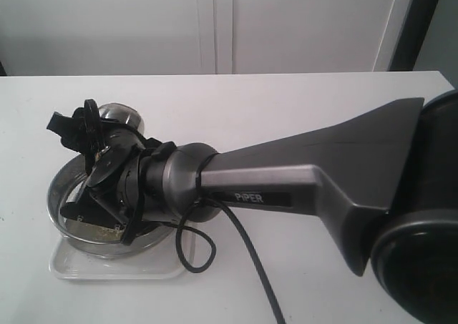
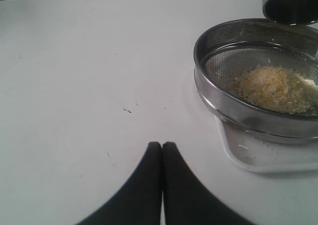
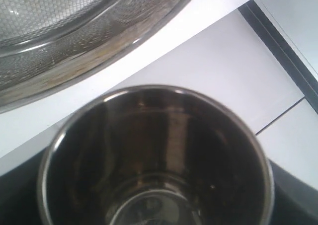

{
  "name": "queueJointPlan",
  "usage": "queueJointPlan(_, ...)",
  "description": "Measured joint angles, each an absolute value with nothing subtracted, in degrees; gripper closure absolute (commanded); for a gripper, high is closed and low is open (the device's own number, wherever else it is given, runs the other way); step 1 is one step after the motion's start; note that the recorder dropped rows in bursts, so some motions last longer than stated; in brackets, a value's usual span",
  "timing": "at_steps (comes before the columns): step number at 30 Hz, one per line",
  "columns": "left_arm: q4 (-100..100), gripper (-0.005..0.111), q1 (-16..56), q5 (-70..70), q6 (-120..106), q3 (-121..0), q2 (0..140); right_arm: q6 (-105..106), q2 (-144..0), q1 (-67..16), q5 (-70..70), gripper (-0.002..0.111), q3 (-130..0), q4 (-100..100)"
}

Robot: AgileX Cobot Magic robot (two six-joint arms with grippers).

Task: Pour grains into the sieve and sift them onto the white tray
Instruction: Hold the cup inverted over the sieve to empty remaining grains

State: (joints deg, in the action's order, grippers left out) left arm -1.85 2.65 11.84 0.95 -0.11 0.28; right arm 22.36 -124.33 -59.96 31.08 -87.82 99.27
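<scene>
The sieve [image 2: 233, 43] sits on the white tray [image 2: 258, 160], with a heap of yellow and pale grains [image 2: 276, 88] on its mesh. My right gripper [image 1: 91, 134] reaches across the table and is shut on the small steel cup [image 1: 118, 113], held tipped above the sieve's [image 1: 57, 188] far rim. Seen from the right wrist, the cup [image 3: 159, 155] looks empty inside, and the sieve's mesh [image 3: 74, 26] lies just beyond its mouth. My left gripper [image 2: 162, 145] is shut on nothing, over bare table beside the tray. It does not show in the exterior view.
The right arm's dark body [image 1: 286, 188] and its cable [image 1: 250, 259] cover much of the sieve and the white tray [image 1: 79, 267] in the exterior view. A white wall [image 1: 215, 23] stands behind the table's [image 1: 286, 102] far edge.
</scene>
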Motion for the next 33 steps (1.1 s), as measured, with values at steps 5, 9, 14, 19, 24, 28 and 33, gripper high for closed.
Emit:
queueJointPlan(5,-1.8,0.107,2.7,11.8,1.0,-0.1,0.3,22.4,-124.4,-60.0,31.1,0.108,-87.8,99.3)
queueJointPlan(9,-1.8,0.107,2.7,11.8,1.0,-0.1,0.3,22.4,-124.4,-60.0,30.6,0.108,-87.8,99.3)
queueJointPlan(14,-1.8,0.107,2.7,11.8,1.0,-0.1,0.3,20.0,-124.4,-60.0,29.9,0.108,-87.8,99.3)
queueJointPlan(19,-1.8,0.107,2.7,11.8,1.0,-0.1,0.3,13.0,-124.4,-60.0,29.8,0.108,-87.8,99.3)
queueJointPlan(24,-1.8,0.107,2.7,11.8,1.0,-0.1,0.3,10.8,-124.4,-60.0,30.0,0.108,-87.8,97.1)
queueJointPlan(28,-1.8,0.107,2.7,11.8,1.0,-0.1,0.3,8.9,-124.4,-60.0,30.3,0.108,-87.8,89.7)
queueJointPlan(33,-1.8,0.107,2.7,11.8,1.0,-0.1,0.3,2.6,-123.0,-60.0,31.0,0.108,-87.8,84.1)
